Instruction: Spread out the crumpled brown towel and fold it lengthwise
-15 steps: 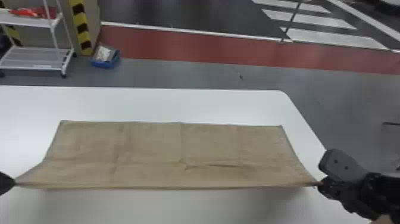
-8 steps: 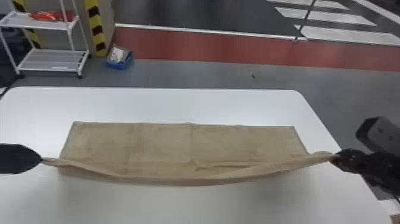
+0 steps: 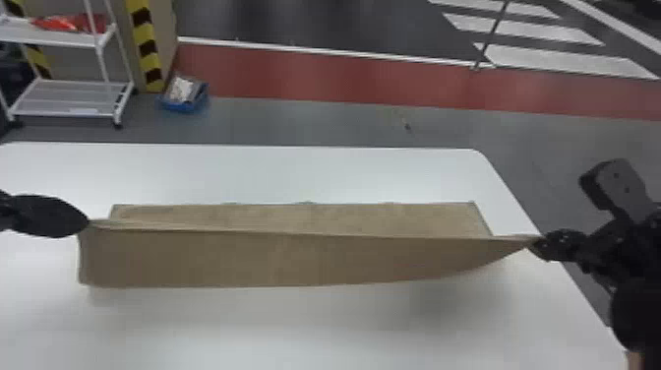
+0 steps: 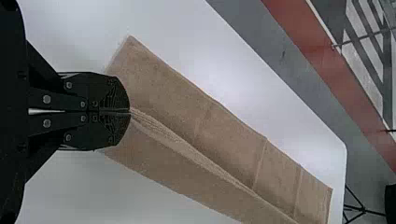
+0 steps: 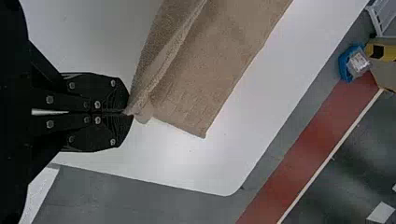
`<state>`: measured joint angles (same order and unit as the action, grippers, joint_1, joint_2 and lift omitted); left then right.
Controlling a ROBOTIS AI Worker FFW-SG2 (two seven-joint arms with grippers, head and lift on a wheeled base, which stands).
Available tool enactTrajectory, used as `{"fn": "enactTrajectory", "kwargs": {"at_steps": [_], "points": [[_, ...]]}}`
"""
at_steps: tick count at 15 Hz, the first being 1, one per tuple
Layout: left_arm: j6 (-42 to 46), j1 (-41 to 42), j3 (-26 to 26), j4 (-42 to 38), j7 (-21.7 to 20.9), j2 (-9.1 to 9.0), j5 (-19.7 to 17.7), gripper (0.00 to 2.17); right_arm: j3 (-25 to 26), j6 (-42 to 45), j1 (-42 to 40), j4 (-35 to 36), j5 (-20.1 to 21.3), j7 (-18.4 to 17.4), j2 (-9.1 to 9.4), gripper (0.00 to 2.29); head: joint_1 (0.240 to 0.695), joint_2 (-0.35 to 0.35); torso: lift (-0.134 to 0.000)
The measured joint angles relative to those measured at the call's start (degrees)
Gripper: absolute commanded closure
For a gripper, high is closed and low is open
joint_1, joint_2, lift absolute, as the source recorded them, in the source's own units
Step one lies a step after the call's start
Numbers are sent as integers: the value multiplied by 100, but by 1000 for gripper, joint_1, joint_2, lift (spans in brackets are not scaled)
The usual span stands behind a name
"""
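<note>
The brown towel (image 3: 275,258) lies across the white table, its near long edge lifted and stretched between both grippers, with the far strip flat behind it. At its left end my left gripper (image 3: 87,222) is shut on one corner. My right gripper (image 3: 537,242) pinches the opposite corner. In the left wrist view the left gripper (image 4: 130,111) holds the raised edge of the towel (image 4: 224,126), which runs away from it. In the right wrist view the right gripper (image 5: 127,113) is closed on a bunched corner of the towel (image 5: 205,79).
The white table (image 3: 295,172) has its rounded far right corner beyond the towel. Past it on the floor are a white shelf cart (image 3: 74,98) and a blue bin (image 3: 184,101), both at the back left.
Both grippers have lifted the towel's near edge and carried it toward the far side. The front part now hangs beneath that edge, and less of the flat strip behind shows.
</note>
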<state>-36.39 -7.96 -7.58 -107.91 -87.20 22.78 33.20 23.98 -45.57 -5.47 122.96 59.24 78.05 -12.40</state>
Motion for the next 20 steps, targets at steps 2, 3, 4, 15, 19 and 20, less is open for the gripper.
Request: {"fn": "enactTrajectory", "kwargs": {"at_steps": [2,3,4,15,19,20], "points": [[-12,-279,183,393,54,-101,152,1980,-113,-294,286,-311,49,0,-46,1359,695,-210,-125],[-13,-366,252,529,110,-140,217,1980,-174,-408,419,-448,68,0,-87,1359,695,-210,-125],[-13,-462,332,688,163,-180,285,1980,-262,-545,583,-622,98,0,-142,1359,695,-211,-125],[0,-1573,955,2464,758,-618,864,1980,-1141,-831,1952,-2274,766,0,-385,1359,695,-199,-125],[4,-1763,962,2749,931,-634,915,1980,-1217,-807,2236,-2739,819,0,-542,1359,695,-200,-125],[4,-1807,956,2822,983,-635,915,1980,-1249,-793,2315,-2874,823,1,-591,1359,695,-200,-125]]}}
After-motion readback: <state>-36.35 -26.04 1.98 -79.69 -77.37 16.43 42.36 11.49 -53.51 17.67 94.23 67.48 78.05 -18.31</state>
